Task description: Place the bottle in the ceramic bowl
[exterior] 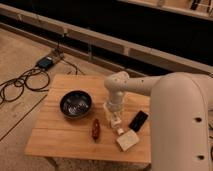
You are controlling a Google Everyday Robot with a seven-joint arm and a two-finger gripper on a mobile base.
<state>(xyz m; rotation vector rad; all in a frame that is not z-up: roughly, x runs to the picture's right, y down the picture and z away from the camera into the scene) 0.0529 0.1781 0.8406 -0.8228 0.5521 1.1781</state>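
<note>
The dark glossy ceramic bowl (75, 104) sits on the left half of the wooden table (60, 140), its speckled inside showing. The white arm reaches in from the right, and my gripper (113, 111) points down at the table just right of the bowl. A small white bottle (116, 122) lies directly under and in front of the gripper, partly hidden by it. I cannot tell whether the gripper touches it.
A reddish-brown oblong object (95, 129) lies in front of the bowl. A pale square block (127, 140) sits near the front right edge. A flat black object (138, 120) lies right of the gripper. Cables and a box (46, 62) lie on the floor left of the table.
</note>
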